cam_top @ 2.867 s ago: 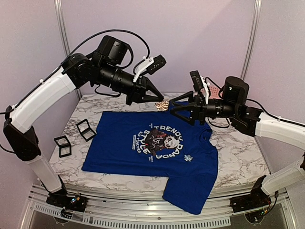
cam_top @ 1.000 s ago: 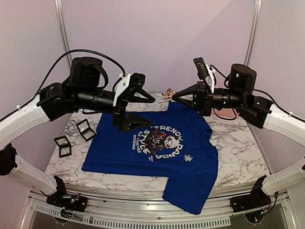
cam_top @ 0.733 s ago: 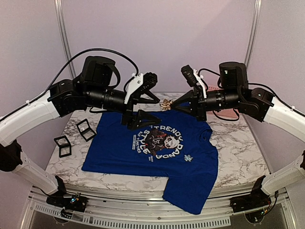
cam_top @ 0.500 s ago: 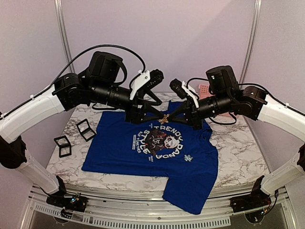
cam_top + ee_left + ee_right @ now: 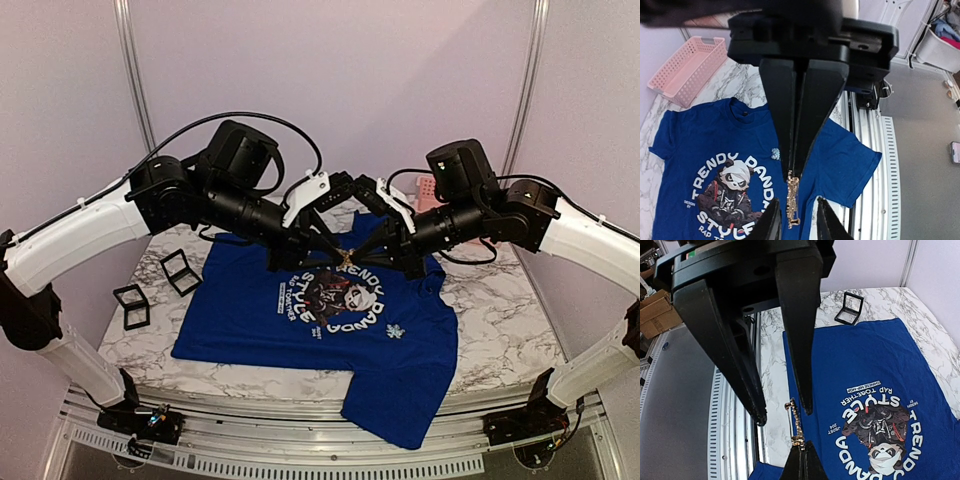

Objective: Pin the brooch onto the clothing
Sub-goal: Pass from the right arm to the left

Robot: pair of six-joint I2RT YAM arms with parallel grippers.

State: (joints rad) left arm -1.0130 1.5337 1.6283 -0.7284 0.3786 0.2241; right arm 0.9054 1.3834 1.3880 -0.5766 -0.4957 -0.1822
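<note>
- Brooch point(image 5: 345, 257): a small gold piece, slender and chain-like in the wrist views, held in the air above the T-shirt point(image 5: 250, 320), over the top of its chest print point(image 5: 335, 295), where the tips of the two arms meet
- We see the right gripper point(image 5: 801, 456) pinched fully closed on one end of the brooch, the rest of the gold piece sticking out past its fingertips
- We find the left gripper point(image 5: 796, 222) partly open, one finger on each side of the brooch's free end; a gap shows on both sides, though we cannot say for certain that neither pad touches the metal
- We see the T-shirt lying flat on the marbled table point(image 5: 490, 340), royal blue and short-sleeved, collar toward the right arm's side, one sleeve hanging over the near edge
- Its chest print is round: white lettering ringed about a dark-clad panda with a white head
- A small pale ornament point(image 5: 396, 331) sits on the T-shirt just beside the print, on the right arm's side
- We note a black open box point(image 5: 181, 270) and a second box point(image 5: 131, 305) on the table, left of the T-shirt, and a pink basket point(image 5: 687, 67) beyond the collar
</note>
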